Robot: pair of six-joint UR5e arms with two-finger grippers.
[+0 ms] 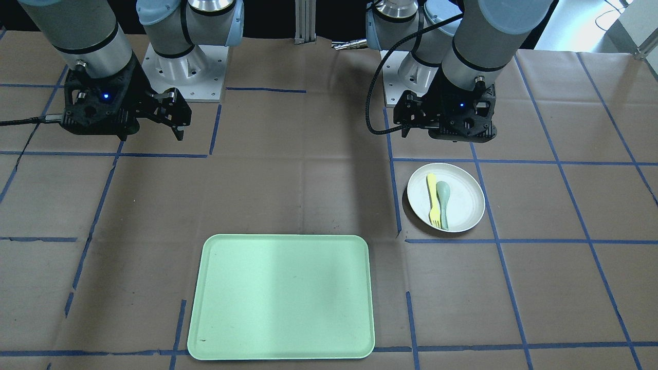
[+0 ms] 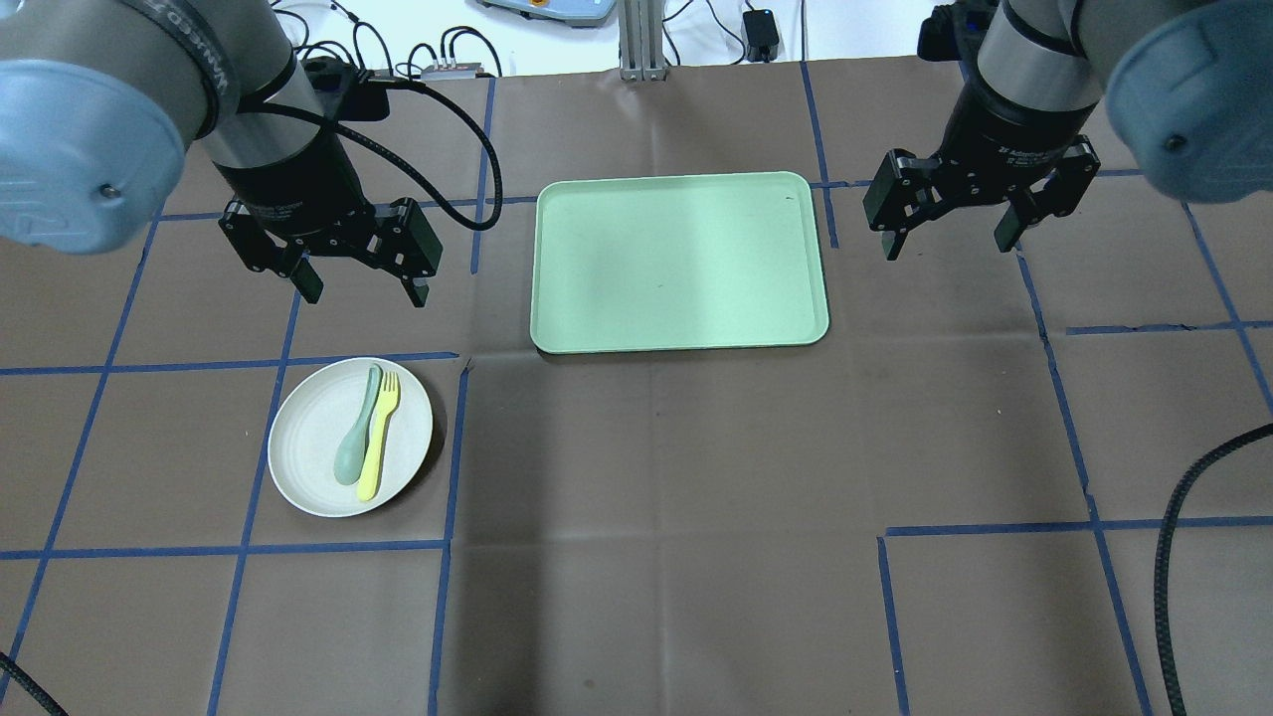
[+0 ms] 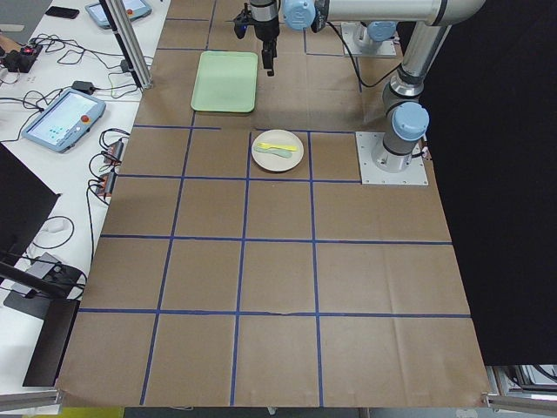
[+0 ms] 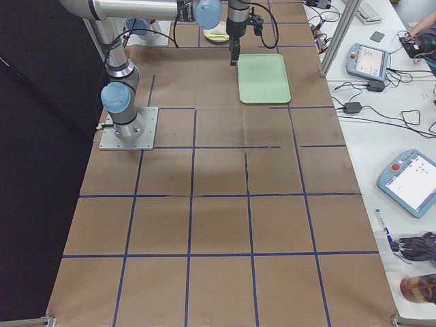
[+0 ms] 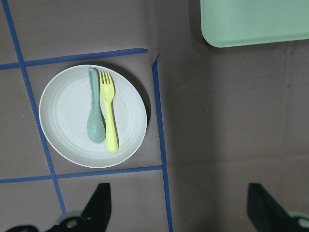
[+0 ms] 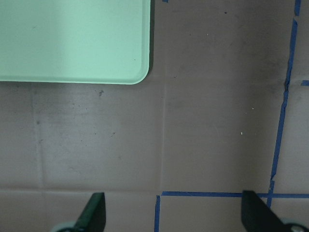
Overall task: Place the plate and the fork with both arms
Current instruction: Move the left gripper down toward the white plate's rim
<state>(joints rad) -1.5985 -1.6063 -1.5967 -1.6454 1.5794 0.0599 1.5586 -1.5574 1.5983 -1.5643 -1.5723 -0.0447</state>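
The off-white round plate (image 2: 308, 467) lies on the table at the near left of the overhead view; it also shows in the front view (image 1: 465, 203) and the left wrist view (image 5: 63, 121). On it lie the pale yellow fork (image 2: 379, 436) (image 5: 109, 113) (image 1: 433, 199) and a grey-teal spoon (image 2: 358, 440) side by side. My left gripper (image 2: 360, 293) hangs open and empty above the table, near the plate. My right gripper (image 2: 953, 244) hangs open and empty to the right of the mint-green tray (image 2: 680, 261).
The mint-green tray (image 1: 281, 297) lies at the table's middle, far side from the robot, with nothing on it. Brown paper with blue tape lines covers the table. Cables, teach pendants and devices lie on benches beyond the far edge (image 3: 61, 117).
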